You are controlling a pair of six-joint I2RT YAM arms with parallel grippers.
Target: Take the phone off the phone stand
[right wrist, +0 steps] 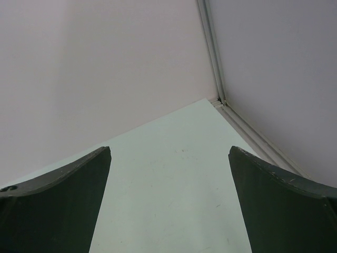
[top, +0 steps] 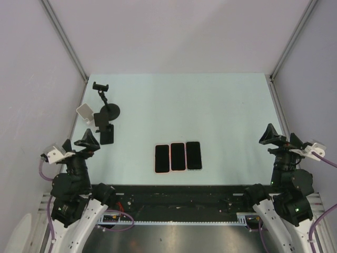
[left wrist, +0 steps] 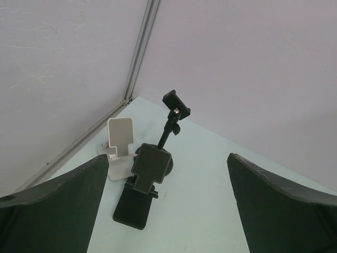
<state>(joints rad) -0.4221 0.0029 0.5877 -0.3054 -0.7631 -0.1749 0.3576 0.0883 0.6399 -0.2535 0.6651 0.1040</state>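
Three phones lie flat side by side on the table's near middle: the left phone [top: 161,158], the middle phone [top: 178,156] and the right phone [top: 194,155]. Three stands stand at the far left, and none holds a phone: a black clamp stand [top: 107,108] on a round base, a white stand [top: 86,114] and a black folding stand [top: 106,133]. The left wrist view shows the clamp stand [left wrist: 175,108], the white stand [left wrist: 120,145] and the folding stand [left wrist: 142,184]. My left gripper [top: 79,141] [left wrist: 167,157] is open and empty just short of the stands. My right gripper [top: 280,137] [right wrist: 169,150] is open and empty over bare table.
Grey walls close in the pale green table [top: 221,110] on the left, back and right, with metal rails [top: 66,39] in the corners. The arm bases and a black rail [top: 179,197] line the near edge.
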